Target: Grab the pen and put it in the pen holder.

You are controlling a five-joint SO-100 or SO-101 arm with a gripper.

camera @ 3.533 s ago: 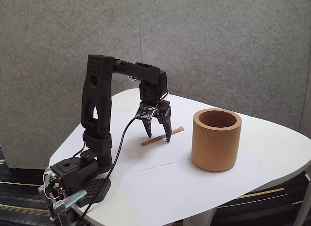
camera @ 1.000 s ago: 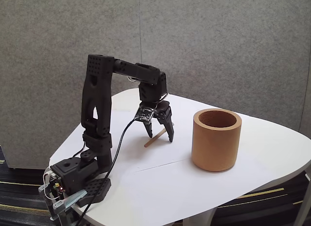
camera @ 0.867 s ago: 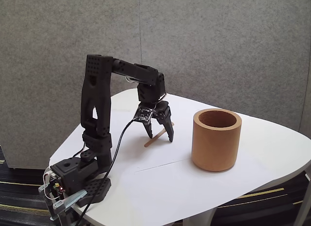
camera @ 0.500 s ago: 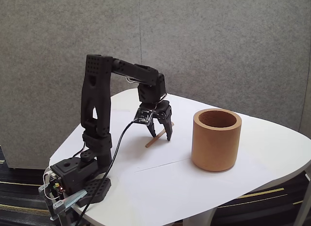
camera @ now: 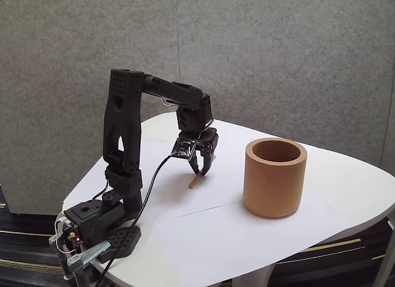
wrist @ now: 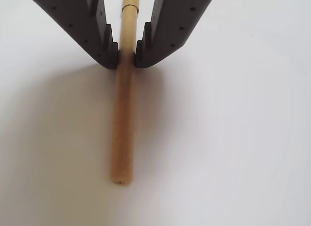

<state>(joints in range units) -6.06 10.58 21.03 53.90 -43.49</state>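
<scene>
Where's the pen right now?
The pen is clamped between the gripper fingers in the wrist view. In the fixed view it lies on the white table, left of the pen holder.

Fixed view: pen [camera: 196, 179] lies left of pen holder [camera: 274, 178].
</scene>
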